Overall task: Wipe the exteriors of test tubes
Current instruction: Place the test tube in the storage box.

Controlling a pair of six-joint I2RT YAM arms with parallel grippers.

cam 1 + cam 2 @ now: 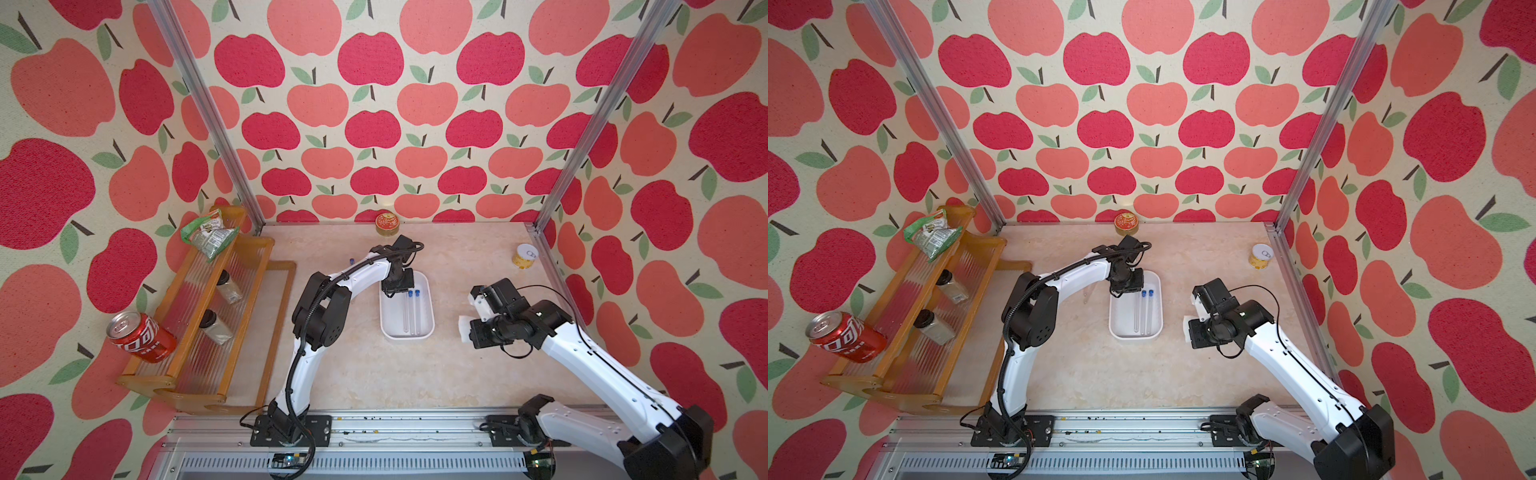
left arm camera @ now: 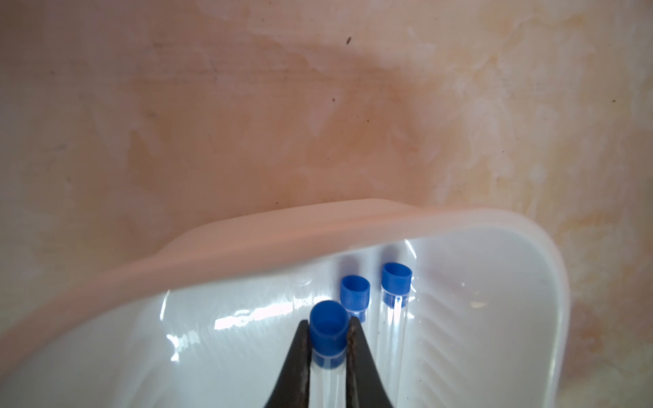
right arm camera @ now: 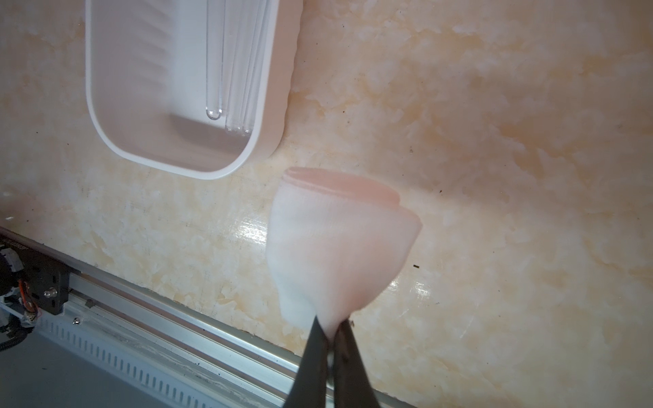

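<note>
Standing at the left edge of the bench point(image 1: 374, 374), a wooden rack point(image 1: 249, 266) carries a red cola can point(image 1: 141, 336) tipped on its near end. Toward the middle, the left hand point(image 2: 328, 326) reaches down into the far end of a white tray point(image 1: 406, 338), its fingers clamped on the blue cap of one test tube point(image 2: 328, 356). Just beside it, two more test tubes point(image 2: 396, 282) lie side by side along the tray floor, blue caps toward the far end. To the right of the tray and apart from it, the right hand point(image 3: 330, 326) is pinched together on a bunched white cloth point(image 3: 335, 247) above bare bench. A yellow tin point(image 1: 524, 256) stands near the far right corner.
</note>
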